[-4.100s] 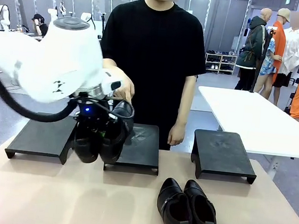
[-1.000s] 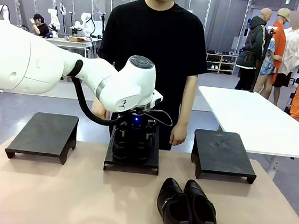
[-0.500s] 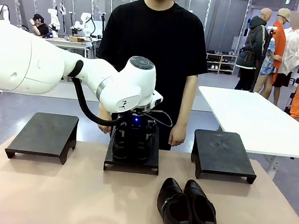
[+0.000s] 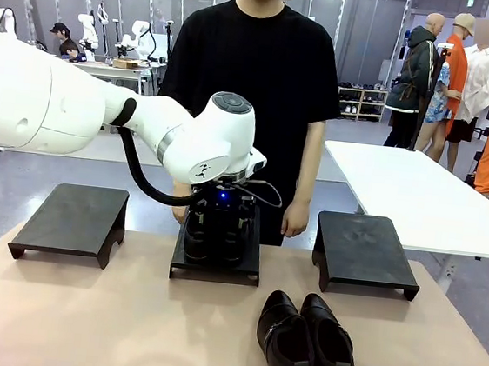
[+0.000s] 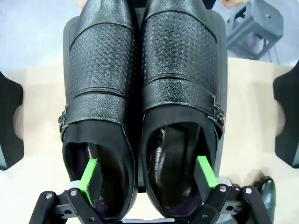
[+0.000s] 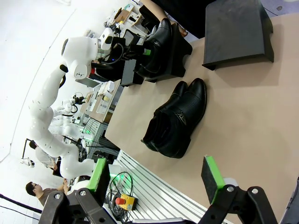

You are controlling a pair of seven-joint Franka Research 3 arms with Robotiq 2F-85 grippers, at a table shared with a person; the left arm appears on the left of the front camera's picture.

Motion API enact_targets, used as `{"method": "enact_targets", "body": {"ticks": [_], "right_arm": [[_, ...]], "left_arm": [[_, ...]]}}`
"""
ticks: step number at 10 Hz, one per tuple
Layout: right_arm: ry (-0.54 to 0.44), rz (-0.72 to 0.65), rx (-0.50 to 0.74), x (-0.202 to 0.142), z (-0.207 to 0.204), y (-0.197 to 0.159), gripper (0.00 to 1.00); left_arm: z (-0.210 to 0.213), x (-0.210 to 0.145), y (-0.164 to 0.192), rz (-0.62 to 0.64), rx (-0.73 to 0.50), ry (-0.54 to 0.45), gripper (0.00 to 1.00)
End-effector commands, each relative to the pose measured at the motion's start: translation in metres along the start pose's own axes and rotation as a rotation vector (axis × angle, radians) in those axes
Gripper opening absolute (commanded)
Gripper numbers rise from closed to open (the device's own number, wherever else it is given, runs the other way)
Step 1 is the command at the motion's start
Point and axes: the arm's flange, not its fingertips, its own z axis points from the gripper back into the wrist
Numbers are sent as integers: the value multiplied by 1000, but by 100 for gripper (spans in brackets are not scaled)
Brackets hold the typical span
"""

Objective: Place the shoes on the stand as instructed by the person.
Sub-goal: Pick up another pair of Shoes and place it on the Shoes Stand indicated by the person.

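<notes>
Front view faces the person (image 4: 253, 88); wrist views share the shoes (image 5: 177, 70).

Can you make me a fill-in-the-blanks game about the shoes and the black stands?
One pair of shoes stands on the ____ stand of the three. The other pair lies on the ____. One finger of the left tool sits inside each shoe on the stand, so its jaws are ____. The right tool is open and holds ____.
Missing words: middle; table; open; nothing.
</notes>
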Motion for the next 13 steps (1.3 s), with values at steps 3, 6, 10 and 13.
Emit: {"method": "enact_targets", "body": {"ticks": [3, 6, 10, 13], "right_arm": [[-13, 22, 14, 0, 0, 0, 100], [-13, 22, 14, 0, 0, 0, 100], [-13, 22, 14, 0, 0, 0, 100], [-13, 22, 14, 0, 0, 0, 100]], "left_arm": [[0, 1, 0, -2, 7, -13, 100], [21, -1, 19, -6, -11, -26, 100], [159, -55, 117, -136, -271, 76, 100], [209, -100, 194, -187, -476, 146, 100]]}}
